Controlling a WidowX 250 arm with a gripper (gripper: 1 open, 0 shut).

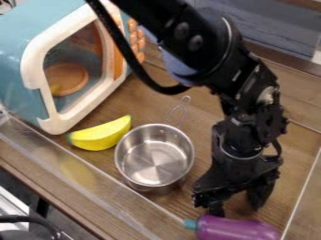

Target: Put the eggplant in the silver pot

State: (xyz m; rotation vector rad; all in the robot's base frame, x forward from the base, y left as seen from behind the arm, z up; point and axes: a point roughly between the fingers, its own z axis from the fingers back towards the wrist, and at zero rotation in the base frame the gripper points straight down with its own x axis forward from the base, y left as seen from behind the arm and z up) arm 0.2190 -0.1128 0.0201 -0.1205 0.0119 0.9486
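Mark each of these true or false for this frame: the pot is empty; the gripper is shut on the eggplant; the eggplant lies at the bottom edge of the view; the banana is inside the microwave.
1. The pot is empty. True.
2. The gripper is shut on the eggplant. False: its jaws stand open just above the eggplant, which lies on the table.
3. The eggplant lies at the bottom edge of the view. True.
4. The banana is inside the microwave. False: it lies on the table in front of the microwave, beside the pot.
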